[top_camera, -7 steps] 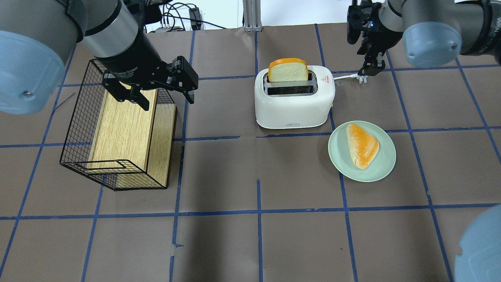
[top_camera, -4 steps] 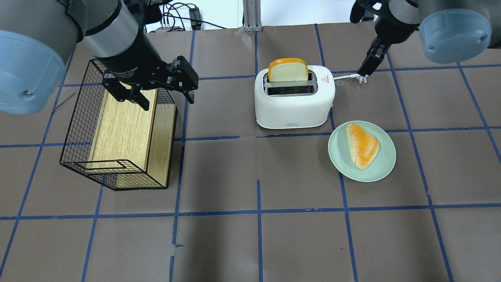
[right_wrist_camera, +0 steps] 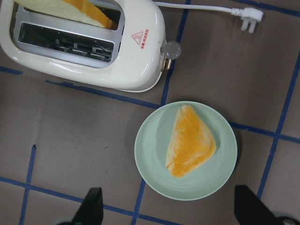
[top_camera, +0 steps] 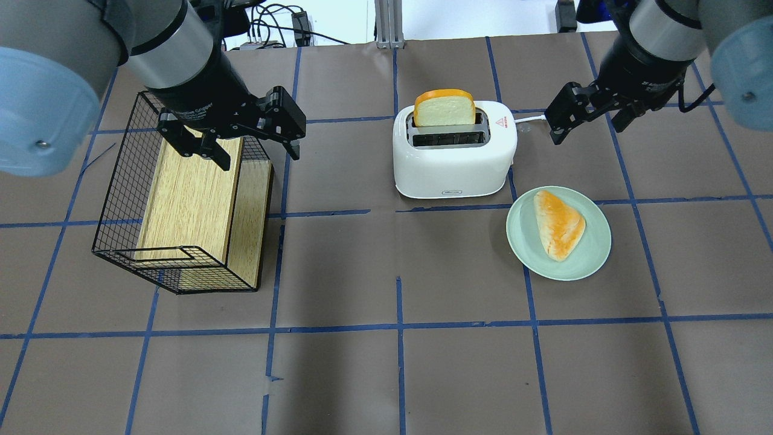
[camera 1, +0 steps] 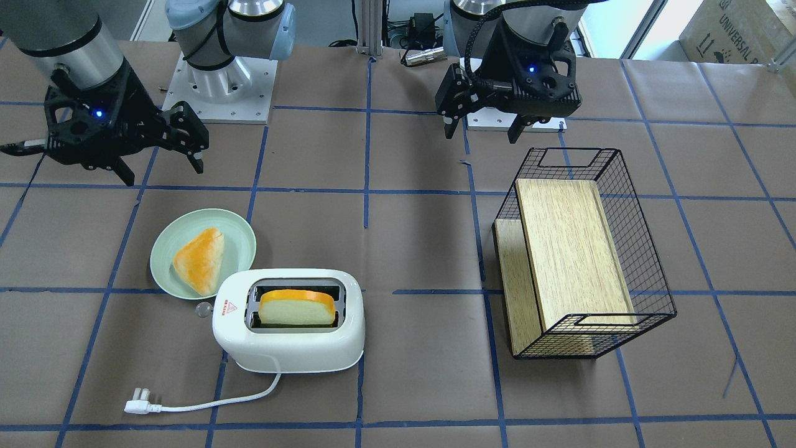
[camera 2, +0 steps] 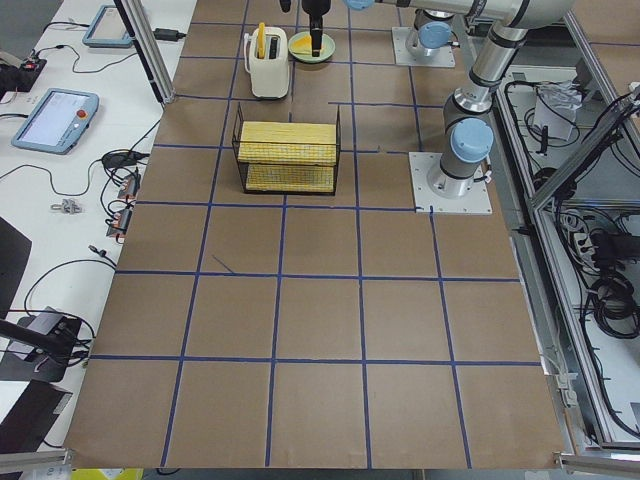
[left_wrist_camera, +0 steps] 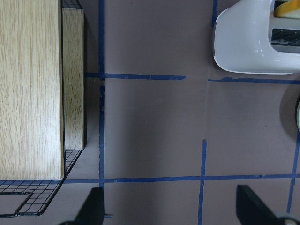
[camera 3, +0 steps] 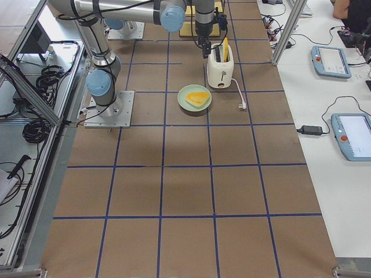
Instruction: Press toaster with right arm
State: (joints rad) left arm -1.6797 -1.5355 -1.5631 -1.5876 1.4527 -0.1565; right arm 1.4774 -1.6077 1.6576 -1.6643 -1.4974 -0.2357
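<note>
The white toaster (top_camera: 453,163) stands mid-table with a slice of bread (top_camera: 445,109) upright in its far slot. It also shows in the front view (camera 1: 289,348) and the right wrist view (right_wrist_camera: 93,61). Its clear knob (right_wrist_camera: 171,49) sticks out of the end with the red triangle sticker. The cord leads to a plug (camera 1: 137,407) lying on the table. My right gripper (top_camera: 589,118) is open and empty, raised to the right of the toaster's knob end and apart from it; in the front view (camera 1: 161,168) it hangs beyond the plate. My left gripper (top_camera: 256,151) is open and empty above the basket's edge.
A green plate (top_camera: 519,241) with a triangular bun (top_camera: 558,223) lies just right of the toaster, below my right gripper's camera. A black wire basket (top_camera: 121,181) holding a wooden box stands at the left. The table is brown with blue tape lines.
My right wrist has turned and swung right and nearer; its fingers, first seen edge-on over the plug, now show spread apart beside the toaster. The left arm has not moved.
</note>
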